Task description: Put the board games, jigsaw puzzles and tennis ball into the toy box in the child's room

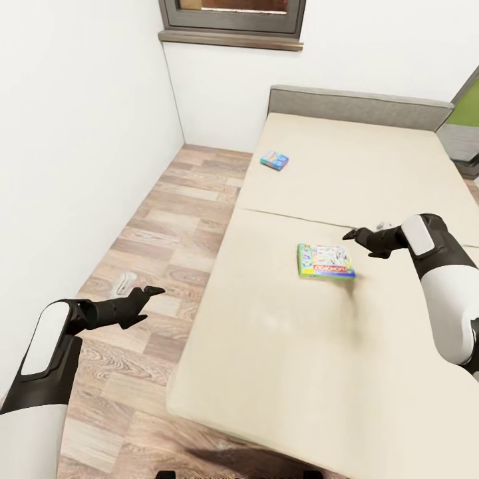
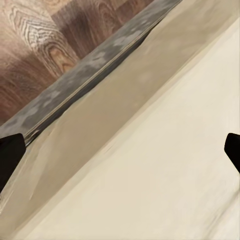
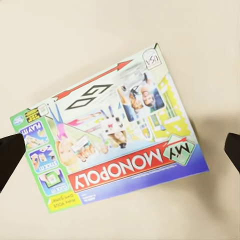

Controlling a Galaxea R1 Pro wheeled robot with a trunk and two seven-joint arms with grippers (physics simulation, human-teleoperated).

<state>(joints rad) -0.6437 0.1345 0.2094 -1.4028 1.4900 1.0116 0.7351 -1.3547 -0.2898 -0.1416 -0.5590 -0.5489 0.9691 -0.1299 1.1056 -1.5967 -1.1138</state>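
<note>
Bed: Monopoly box flat, crosswise.

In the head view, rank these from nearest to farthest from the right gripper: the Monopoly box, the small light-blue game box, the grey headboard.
From the right gripper:
1. Monopoly box, on the bed's near section, just below the gripper.
2. Light-blue game box, on the far section, by the bed's left edge.
3. Grey headboard, at the far end.

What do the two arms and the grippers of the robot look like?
Both arms have smooth white shells with black joints and a rounded white panel near the wrist. The left gripper and the right gripper are matte black, each with two slim pointed fingers. No cables or markings are visible.
</note>
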